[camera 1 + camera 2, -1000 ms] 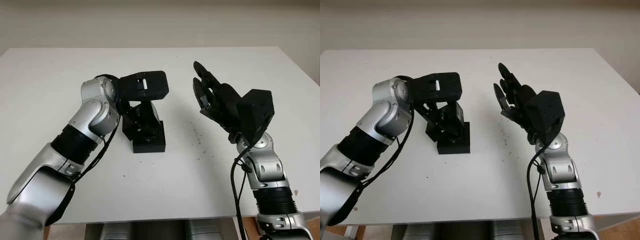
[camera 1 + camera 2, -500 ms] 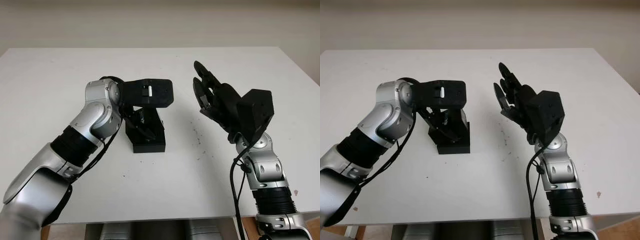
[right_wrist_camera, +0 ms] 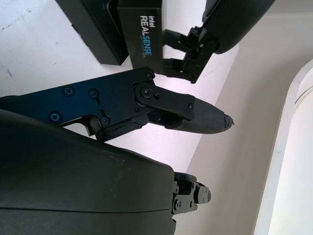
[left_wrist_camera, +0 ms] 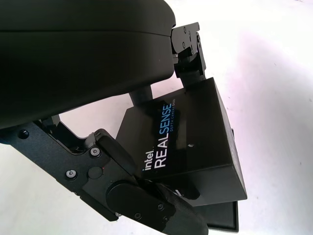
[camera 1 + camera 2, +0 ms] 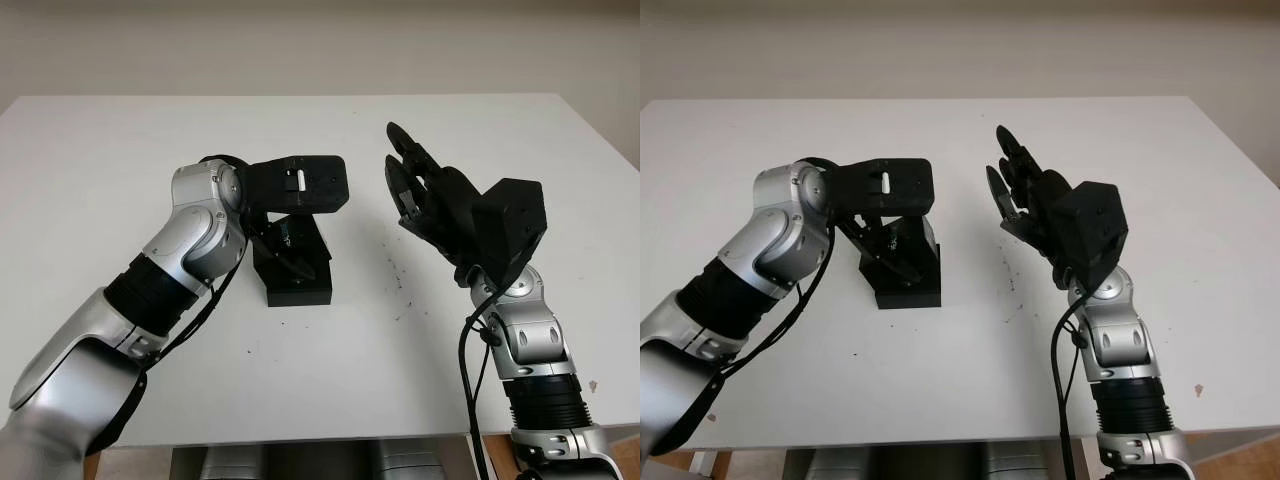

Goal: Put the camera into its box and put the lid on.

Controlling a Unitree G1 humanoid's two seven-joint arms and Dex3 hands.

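Observation:
A black lid (image 4: 190, 132) printed "intel REALSENSE" is gripped by my left hand (image 5: 285, 245), two fingers (image 4: 146, 200) on one side of it and one on the opposite side. It hangs tilted just above the black box base (image 5: 297, 288) at the middle of the white table (image 5: 100, 150), overlapping the base's far part. The base's edge (image 4: 222, 215) shows under the lid. I cannot see the box's inside or the camera. My right hand (image 5: 405, 170) is open, raised in the air to the right of the box, palm towards it. Its finger (image 3: 161, 105) points past the lid (image 3: 142, 22).
Small dark specks (image 5: 398, 280) dot the table between the box and my right arm. A wall runs behind the table's far edge (image 5: 300, 96).
My left hand has carried the lid a little to the right and turned it more squarely over the box base. The right hand has not moved.

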